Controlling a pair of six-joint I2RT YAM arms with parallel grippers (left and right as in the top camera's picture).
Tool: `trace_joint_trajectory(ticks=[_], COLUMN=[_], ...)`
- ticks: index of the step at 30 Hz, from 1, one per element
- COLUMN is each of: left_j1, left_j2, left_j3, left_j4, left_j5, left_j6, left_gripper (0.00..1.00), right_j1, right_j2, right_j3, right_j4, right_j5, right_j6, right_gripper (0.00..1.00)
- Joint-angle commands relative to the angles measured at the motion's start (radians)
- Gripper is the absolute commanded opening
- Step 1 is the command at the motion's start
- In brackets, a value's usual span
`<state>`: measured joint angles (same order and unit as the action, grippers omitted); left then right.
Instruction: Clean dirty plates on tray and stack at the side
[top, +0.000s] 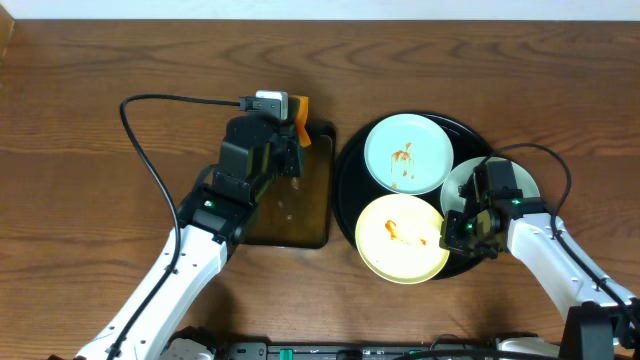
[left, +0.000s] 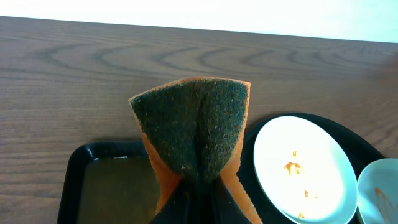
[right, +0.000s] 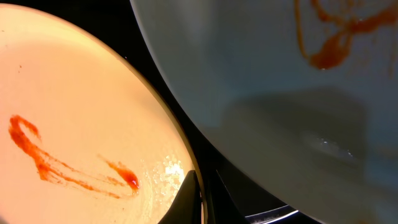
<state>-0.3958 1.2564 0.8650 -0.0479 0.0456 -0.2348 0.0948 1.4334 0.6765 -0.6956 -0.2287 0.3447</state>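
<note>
On the round black tray (top: 348, 192), right of centre on the table (top: 80, 120): a cream plate (top: 400, 238) nearest the robot, a mint plate (top: 407, 152) beyond it, a second mint plate (top: 458, 182) at the right side, all smeared orange-brown. Second mint plate largely covered from overhead by the right gripper (top: 468, 230) and its wrist, with only the left and far rim showing. In the right wrist view, cut off by the frame, filling the upper right and separated from the cream plate's edge by a narrow dark gap; resting on the tray or raised, impossible to tell. Dark fingertips (right: 186, 200) barely in view at the bottom edge, close together right at the two rims; clamped on a rim or merely beside it, cannot tell. Right forearm angled in from the lower right, wrist bent down over the tray.

Left gripper (left: 196, 208) closed on an orange sponge (left: 193, 134), pinched into a fold, dark green scrub face outward. Left arm stretched from the lower left, wrist above the far end of a rectangular tray (top: 310, 215) just left of the round one; wet-looking floor, partly hidden under the arm. Cable (top: 150, 150) looping over the table.
</note>
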Motion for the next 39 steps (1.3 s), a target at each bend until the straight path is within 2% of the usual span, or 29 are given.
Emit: trace_joint_trajectory(ticks=[1,13,29,39], left_j1=[-0.003,-0.003,-0.003,-0.003], left_j2=[-0.012,0.012,0.306,0.32], left_j3=[0.01,0.01,0.01,0.01], left_j4=[0.009,-0.032,-0.286,-0.299], left_j5=[-0.016,-0.016,0.044,0.052], left_j6=[0.016,0.016,-0.029,-0.029], left_gripper=[0.08,0.08,0.08,0.08], right_j1=[-0.002,-0.002,-0.002,-0.002], right_j2=[0.011,0.011,0.011,0.011], right_j3=[0.013,0.013,0.013,0.013], right_j4=[0.012,0.011,0.008,0.007], right_j5=[0.018,0.018,0.017,0.017], right_j6=[-0.001,-0.001,-0.002,-0.002], right_gripper=[0.01,0.01,0.01,0.01])
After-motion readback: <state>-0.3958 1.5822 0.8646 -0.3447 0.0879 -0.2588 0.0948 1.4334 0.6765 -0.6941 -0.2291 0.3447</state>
